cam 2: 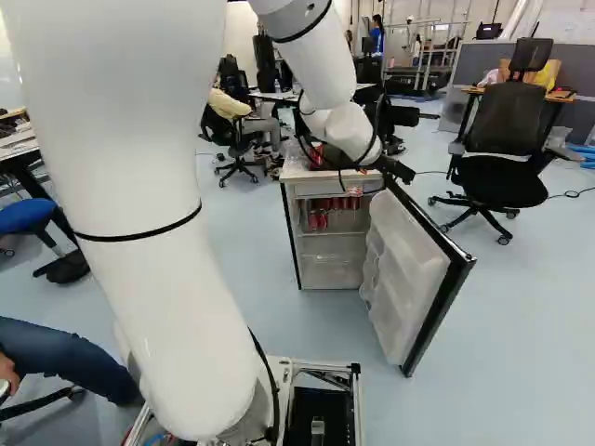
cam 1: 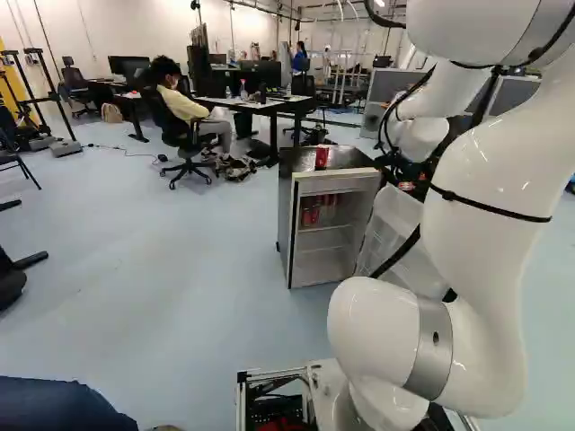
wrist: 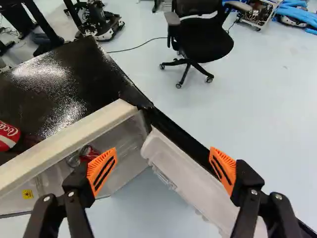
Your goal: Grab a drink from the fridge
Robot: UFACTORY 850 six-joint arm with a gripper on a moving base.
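Fridge (wrist: 69, 143): one, low, dark-topped, standing on the floor ahead of the base; front uncovered, shelves within view.
Fridge door (cam 2: 404, 279): one, swung wide; this part of the task counts as done.
Drinks, inside: several red cans (cam 2: 318, 221), upright on an upper shelf; the likely goods wanted, none removed by the gripper.
Drink, on top: one red can (cam 1: 322, 157), resting on the dark top; outside the fridge, so probably not the one meant.
Arm (cam 2: 167, 279): one, white, reaching forward to the fridge.
Gripper (wrist: 163, 167): one, black with orange pads; fingers spread wide, nothing held; poised above the hinge corner, where door meets body.
Progress: access gained, grasp not made; judged near the midpoint.
Outstanding: lowering to shelf height, lining up with a can, closing on it, drawing it out past the shelf edge and door.
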